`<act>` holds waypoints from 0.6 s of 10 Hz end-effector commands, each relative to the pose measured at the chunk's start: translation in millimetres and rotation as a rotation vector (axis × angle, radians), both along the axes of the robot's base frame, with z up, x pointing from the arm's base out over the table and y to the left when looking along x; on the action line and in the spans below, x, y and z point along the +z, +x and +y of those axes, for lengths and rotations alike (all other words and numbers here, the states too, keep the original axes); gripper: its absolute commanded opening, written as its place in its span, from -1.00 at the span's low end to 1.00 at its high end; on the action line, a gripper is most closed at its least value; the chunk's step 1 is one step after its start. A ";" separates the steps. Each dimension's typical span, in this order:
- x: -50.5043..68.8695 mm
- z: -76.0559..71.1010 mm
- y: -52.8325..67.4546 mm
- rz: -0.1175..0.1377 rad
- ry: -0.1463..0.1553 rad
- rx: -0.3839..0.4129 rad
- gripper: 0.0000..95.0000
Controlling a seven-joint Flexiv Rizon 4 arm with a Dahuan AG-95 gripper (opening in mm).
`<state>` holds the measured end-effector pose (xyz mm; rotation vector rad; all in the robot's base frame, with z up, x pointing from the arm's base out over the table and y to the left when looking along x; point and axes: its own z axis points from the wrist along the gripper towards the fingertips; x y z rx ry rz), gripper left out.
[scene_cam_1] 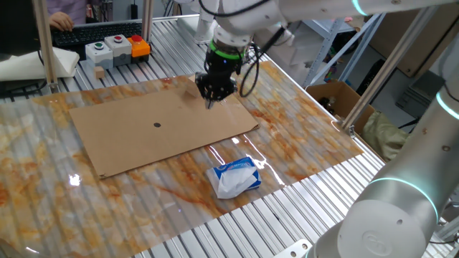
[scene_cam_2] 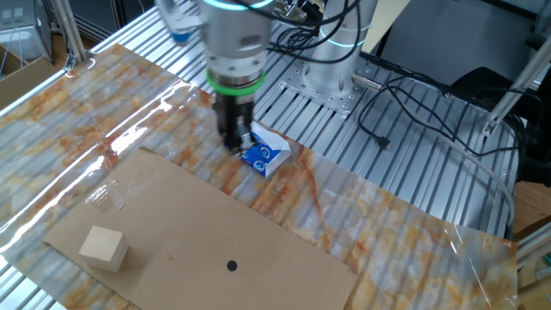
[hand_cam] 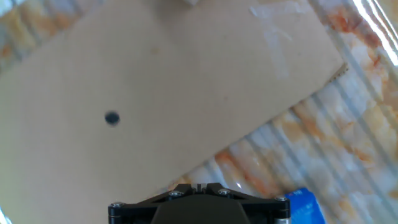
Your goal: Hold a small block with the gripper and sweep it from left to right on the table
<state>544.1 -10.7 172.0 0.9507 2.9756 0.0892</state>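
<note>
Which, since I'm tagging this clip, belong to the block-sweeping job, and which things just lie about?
Job: small block; end effector; table.
Lying about: cardboard sheet; white-and-blue packet; button box.

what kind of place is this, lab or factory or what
Most likely a robotics lab or test bench: a robot arm's gripper over a metal-slat table, a button box at the table's edge, and loose cables running across the slats.
</note>
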 end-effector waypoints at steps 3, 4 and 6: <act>1.2 -13.2 36.2 0.006 -0.007 0.082 -1.00; 1.4 -15.8 41.7 0.009 -0.008 0.092 -1.00; 0.0 -24.5 59.0 0.013 -0.009 0.112 -1.00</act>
